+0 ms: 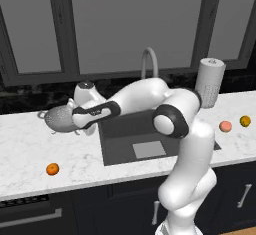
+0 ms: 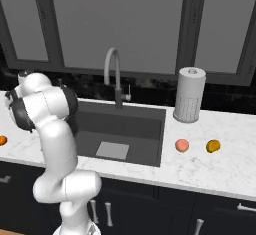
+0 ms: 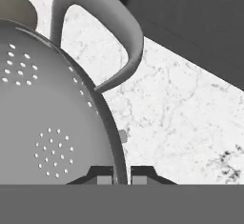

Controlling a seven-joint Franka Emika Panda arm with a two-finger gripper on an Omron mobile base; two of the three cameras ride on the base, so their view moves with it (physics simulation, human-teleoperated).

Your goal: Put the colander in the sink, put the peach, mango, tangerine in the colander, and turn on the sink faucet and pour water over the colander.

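We see the pincer [image 3: 121,174] clamped on the thin metal rim of the colander [image 3: 43,118], one dark tip inside the wall and one outside, just below a curved loop handle [image 3: 112,37]. The bowl is smooth silver-grey, pierced with clusters of small holes. It sits on the white veined marble counter [image 1: 30,154], left of the dark rectangular sink [image 1: 130,129]. A vivid round tangerine [image 1: 52,169] lies nearer the front edge. Right of the basin rest the pale pink peach [image 1: 225,126] and yellow-orange mango [image 1: 245,121], in front of the paper towel roll.
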